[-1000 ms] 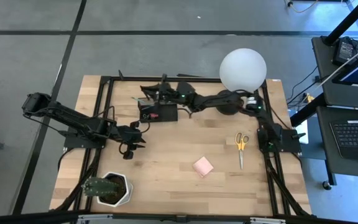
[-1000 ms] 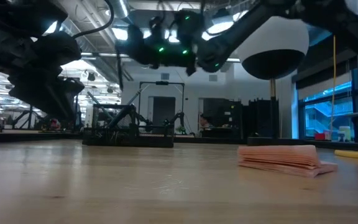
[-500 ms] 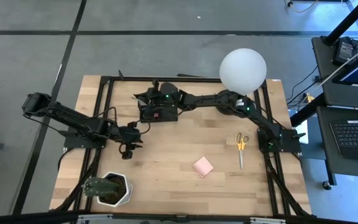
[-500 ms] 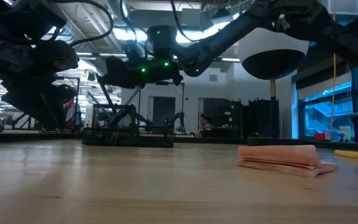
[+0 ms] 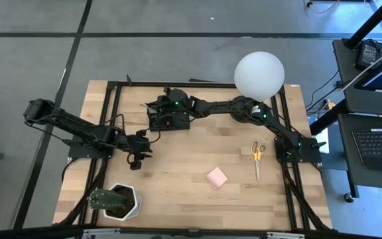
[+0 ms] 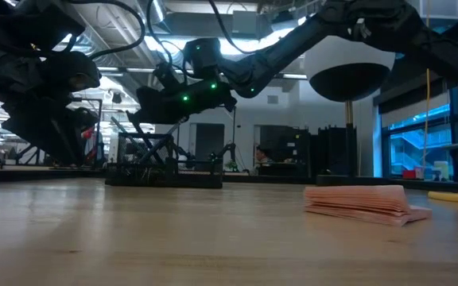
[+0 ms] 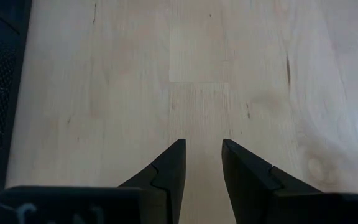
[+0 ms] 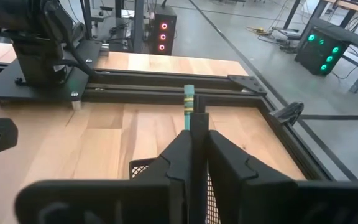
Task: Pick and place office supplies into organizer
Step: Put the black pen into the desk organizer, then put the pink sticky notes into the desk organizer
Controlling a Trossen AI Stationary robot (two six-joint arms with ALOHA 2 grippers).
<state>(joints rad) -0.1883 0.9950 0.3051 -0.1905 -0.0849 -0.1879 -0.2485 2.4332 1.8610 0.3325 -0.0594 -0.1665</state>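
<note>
The black mesh organizer point(image 5: 170, 119) stands at the table's far middle. My right gripper point(image 5: 156, 106) reaches over it from the right, shut on a dark pen point(image 8: 189, 99). The pen's black end pokes out past the fingertips, above the mesh point(image 8: 143, 169). The yellow-handled scissors point(image 5: 257, 158) and the pink sticky-note pad point(image 5: 217, 177) lie flat on the wood at the right. My left gripper point(image 5: 136, 159) hangs open over bare wood at the left point(image 7: 202, 149). My right gripper pinches the pen's shaft point(image 8: 191, 119) between its two fingers. The fingers lie along the pen and come from the table's right, slanting a little downward. The black end sticks out ahead of the fingertips. The fingers hide the rest of the pen.
A white globe lamp point(image 5: 259, 74) stands at the far right, above my right arm. A white plant pot point(image 5: 117, 201) sits at the near left corner. Black frame rails point(image 8: 166, 93) run along the table's edges. Bare wood lies in the middle.
My right gripper has gone down and toward the table's left, over the organizer, carrying the pen. It has also tipped so that its fingertips slant downward.
</note>
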